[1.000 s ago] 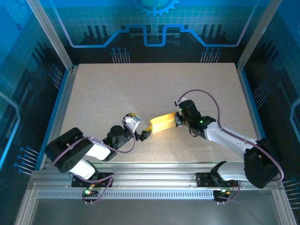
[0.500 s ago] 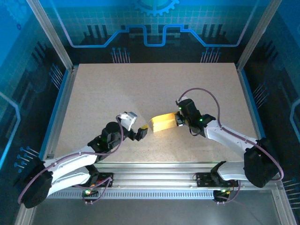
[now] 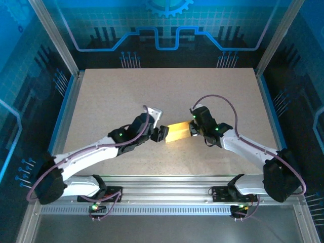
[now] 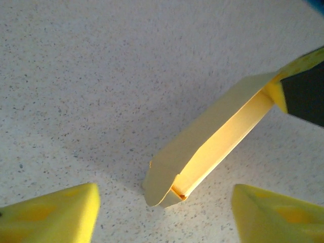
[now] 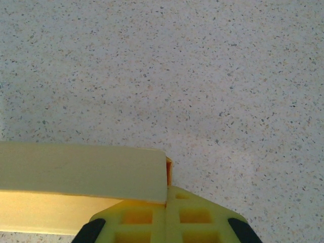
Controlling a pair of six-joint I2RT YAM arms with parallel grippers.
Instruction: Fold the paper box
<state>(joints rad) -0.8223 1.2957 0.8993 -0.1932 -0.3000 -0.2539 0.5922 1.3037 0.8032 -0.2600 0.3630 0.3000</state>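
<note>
Gripping the right end of the box (image 3: 177, 132) with the right gripper (image 3: 193, 130), with jaws pressed together on one thin card wall. Meeting at the box's corner with both yellow fingers (image 5: 147, 220) in the right wrist view, and leaving the pale long side running off to the left above the speckled table (image 5: 202, 76). Holding the box about midway between the table's left and right edges, somewhat nearer the near edge than the far one, and lying lengthwise from left to right.

Reaching in from the left with the left gripper (image 3: 163, 133), and stopping just beside the box's left end. Standing wide at the jaws there. In the left wrist view, placing one yellow fingertip (image 4: 55, 212) at the lower left and the other at the lower right, well apart. Framing the box's open left end between and just beyond them, and touching it with neither.

Showing at that end a rounded flap curling over a narrow, bright hollow, squashed nearly flat. Casting a soft shadow on the table to the left. Not possible to tell whether resting on the surface at that end or hanging above it.
</note>
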